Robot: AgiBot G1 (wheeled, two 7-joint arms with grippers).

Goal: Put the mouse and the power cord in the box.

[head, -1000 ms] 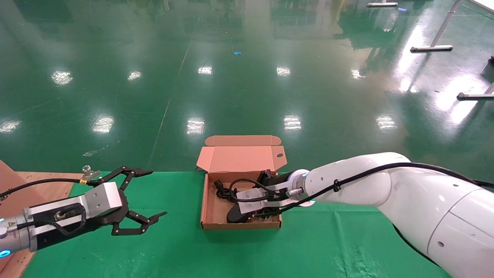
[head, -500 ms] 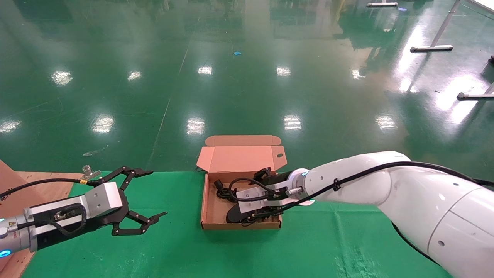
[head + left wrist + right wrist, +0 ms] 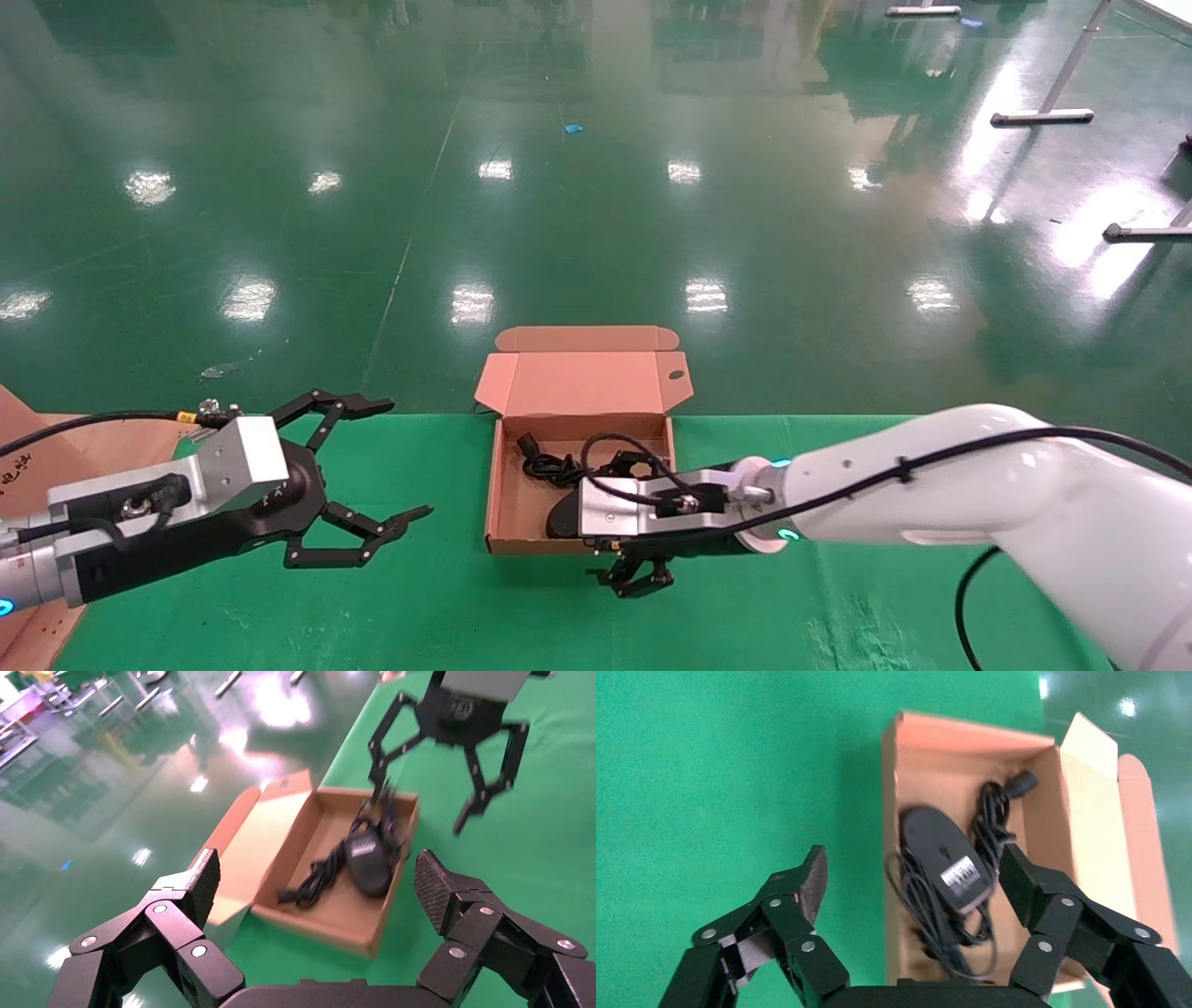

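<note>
Since a second ago the right arm has drawn back out of the box (image 3: 521,536) toward the robot, so that its gripper (image 3: 637,576) now hangs just past the near wall, over the green bench (image 3: 447,615), with nothing in it; the left arm has shifted only slightly, its gripper (image 3: 358,485) a little nearer the box and equally empty. Both grippers stand wide, as each wrist view shows, pads well apart. The box sits mid-bench, long axis running left to right, flap lid (image 3: 577,382) thrown back on the far side. Inside, the cord (image 3: 549,463) lies bundled at the far left, its plug (image 3: 1022,781) pointing to the far wall, and the mouse (image 3: 945,859) lies belly-up along the box's length at the near side, grey label (image 3: 963,874) showing, its thin cable (image 3: 926,917) looped around it. I judge both things stowed and the task as good as finished; some of the thin cable may rise near the right wall's rim, though the views leave that uncertain. If anything follows, it would be shutting the lid, and that turns on one relation: the lid lies beyond the box from both grippers, with the right nearly at the near wall and the left well off to the side, so the right is nearer.
</note>
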